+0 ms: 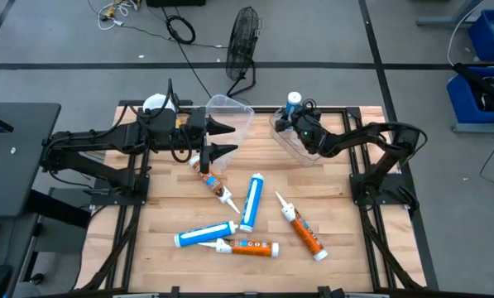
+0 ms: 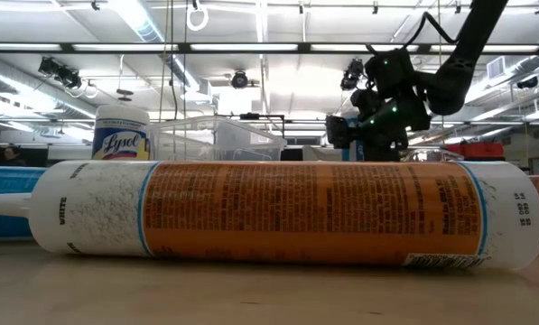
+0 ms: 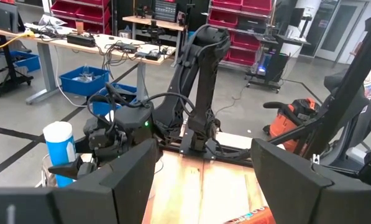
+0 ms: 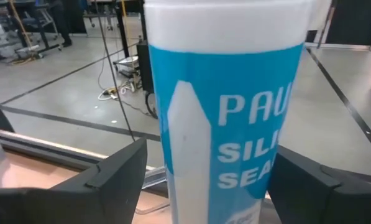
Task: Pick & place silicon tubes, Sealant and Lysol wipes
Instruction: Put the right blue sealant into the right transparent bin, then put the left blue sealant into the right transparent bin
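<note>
My right gripper point(image 1: 296, 117) is at the far right, opening around a blue-and-white sealant tube point(image 1: 294, 101) that stands upright over a clear bin point(image 1: 284, 142). My left gripper point(image 1: 223, 138) is open and empty, pointing toward the table's right beside a second clear bin point(image 1: 234, 112). The Lysol wipes canister point(image 1: 155, 103) stands on its base at the far left behind my left arm; it also shows in the low view point(image 2: 120, 134). Several tubes lie on their sides on the table: three orange point(image 1: 212, 180) and two blue. My right gripper has the blue tube's body point(image 4: 225, 155) between its two fingers point(image 4: 120, 177), which come level from the table's near right. The tube stands upright, its white end up. The tube's lower end lies below the picture's edge.
A blue tube point(image 1: 205, 236) and an orange tube point(image 1: 248, 247) lie near the front edge; the orange one fills the low view point(image 2: 296, 212). A fan point(image 1: 242, 37) and cables lie on the floor beyond the table. Bare wood shows at the front left and right.
</note>
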